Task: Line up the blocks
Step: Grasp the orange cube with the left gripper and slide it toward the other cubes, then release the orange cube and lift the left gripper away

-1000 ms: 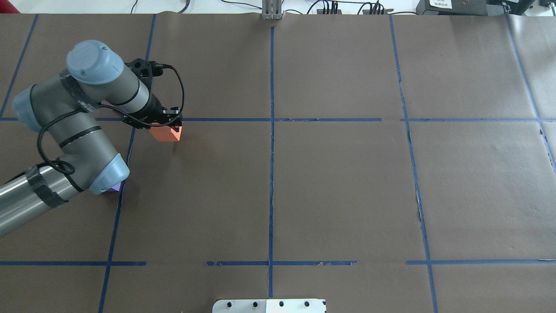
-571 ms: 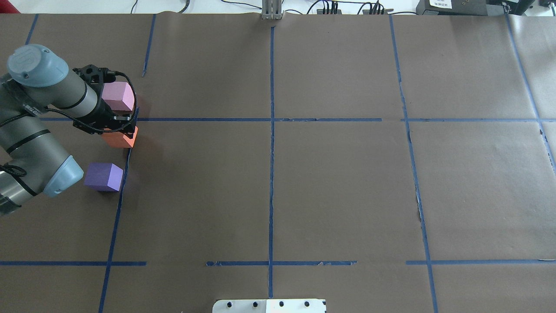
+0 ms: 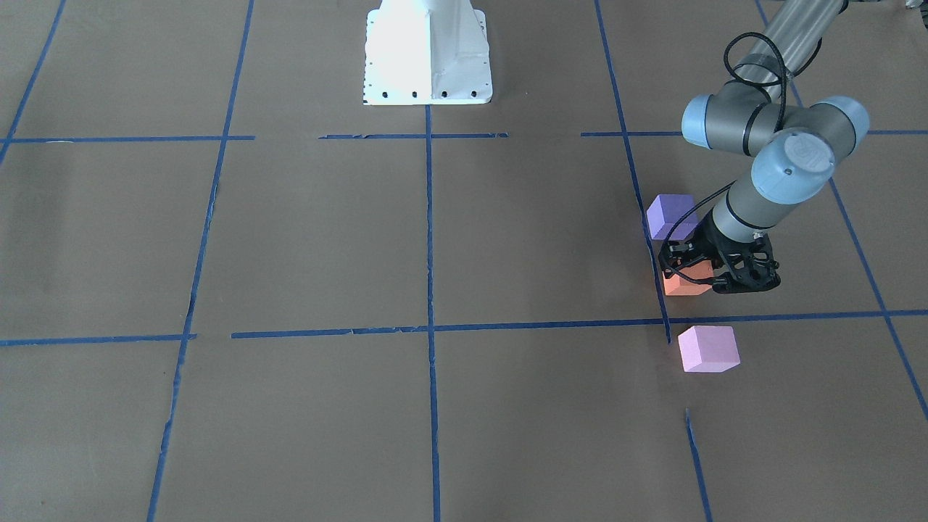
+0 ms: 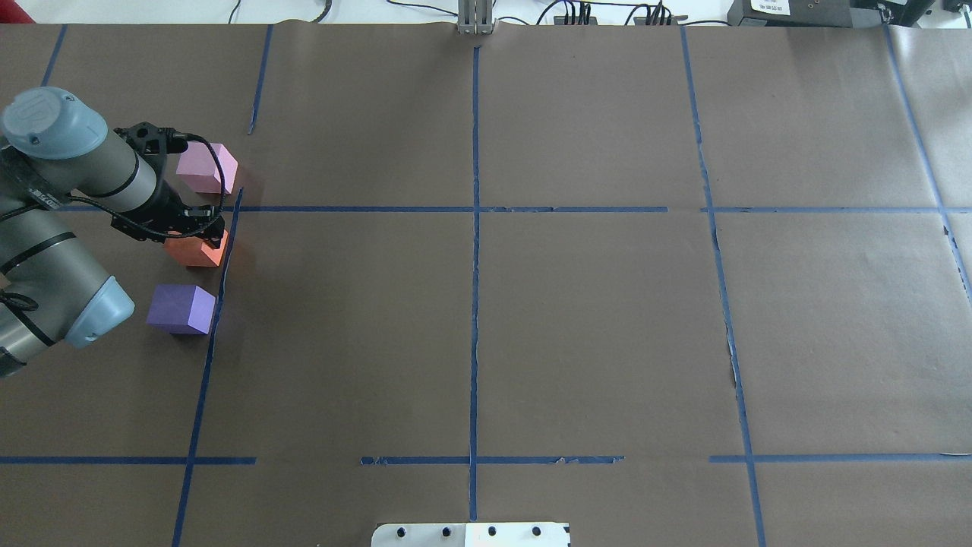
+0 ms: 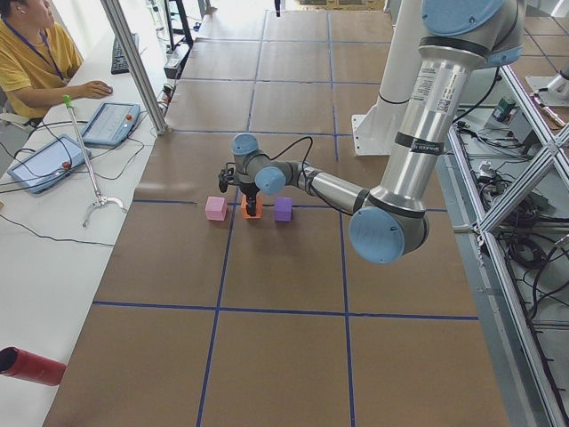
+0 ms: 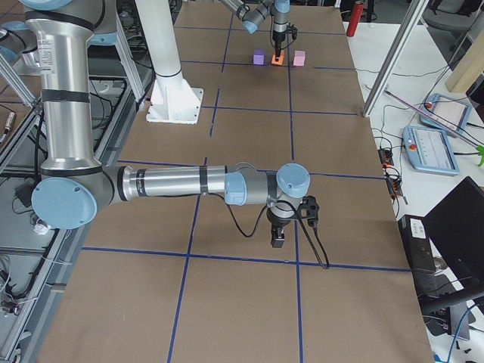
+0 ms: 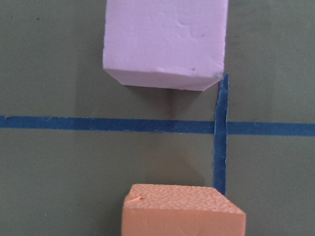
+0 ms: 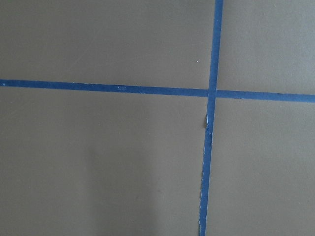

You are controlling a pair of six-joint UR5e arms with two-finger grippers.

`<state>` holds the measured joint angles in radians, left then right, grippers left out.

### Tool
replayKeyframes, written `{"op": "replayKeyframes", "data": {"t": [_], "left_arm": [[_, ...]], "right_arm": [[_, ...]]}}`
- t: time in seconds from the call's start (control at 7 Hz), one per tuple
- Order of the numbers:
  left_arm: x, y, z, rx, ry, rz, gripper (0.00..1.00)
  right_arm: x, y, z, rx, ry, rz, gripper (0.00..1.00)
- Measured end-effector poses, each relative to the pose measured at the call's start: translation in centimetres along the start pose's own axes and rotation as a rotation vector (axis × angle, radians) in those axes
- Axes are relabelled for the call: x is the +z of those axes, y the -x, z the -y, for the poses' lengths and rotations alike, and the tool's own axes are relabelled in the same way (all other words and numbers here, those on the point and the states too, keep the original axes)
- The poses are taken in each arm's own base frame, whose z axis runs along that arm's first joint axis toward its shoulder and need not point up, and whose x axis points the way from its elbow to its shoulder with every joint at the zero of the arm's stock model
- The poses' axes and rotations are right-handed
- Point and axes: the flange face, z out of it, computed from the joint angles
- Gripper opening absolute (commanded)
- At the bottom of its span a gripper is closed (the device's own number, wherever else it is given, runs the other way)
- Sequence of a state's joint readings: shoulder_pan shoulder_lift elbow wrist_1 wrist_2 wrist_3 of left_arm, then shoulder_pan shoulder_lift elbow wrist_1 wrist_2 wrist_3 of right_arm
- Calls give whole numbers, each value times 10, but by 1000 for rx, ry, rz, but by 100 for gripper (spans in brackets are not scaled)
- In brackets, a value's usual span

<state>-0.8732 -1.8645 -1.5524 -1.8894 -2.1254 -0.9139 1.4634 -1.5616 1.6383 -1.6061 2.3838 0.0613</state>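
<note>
Three blocks stand in a row near the table's left edge. The pink-lilac block (image 4: 206, 168) is farthest from the robot, the orange block (image 4: 199, 252) is in the middle and the violet-blue block (image 4: 181, 308) is nearest. My left gripper (image 4: 199, 239) is opening to release the orange block at the table surface. The left wrist view shows the orange block (image 7: 182, 211) below and the pink-lilac block (image 7: 165, 42) ahead. My right gripper (image 6: 278, 240) shows only in the exterior right view, well above bare paper; I cannot tell whether it is open.
Brown paper with blue tape lines (image 4: 474, 228) covers the table. The robot's white base plate (image 3: 426, 54) stands at the near middle edge. An operator (image 5: 31, 62) sits at a side desk beyond the table's far end.
My left gripper carried the orange block leftward across the tape line and brought it down between the pink-lilac and violet-blue blocks.
</note>
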Motion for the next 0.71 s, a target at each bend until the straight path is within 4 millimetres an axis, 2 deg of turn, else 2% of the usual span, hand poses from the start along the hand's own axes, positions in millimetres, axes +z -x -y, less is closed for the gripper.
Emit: {"op": "replayKeyframes", "data": {"t": [0.14,0.29,0.43,0.57,0.71], "left_arm": [[-11,5,6,-10,-16,-5,100],[-36,20,22,-29,-53,-16,100],[-67,43,36,-29,-85,-34,100],[-95,83,44,13,-107,-44,100],[-116,142,44,87,-128,-22,100]], "right_arm": [[0,0,0,0,0,0,100],[0,0,0,-1,-1,0,100],[0,0,0,-1,-1,0,100],[0,0,0,-1,-1,0,100],[0,0,0,-1,-1,0,100]]}}
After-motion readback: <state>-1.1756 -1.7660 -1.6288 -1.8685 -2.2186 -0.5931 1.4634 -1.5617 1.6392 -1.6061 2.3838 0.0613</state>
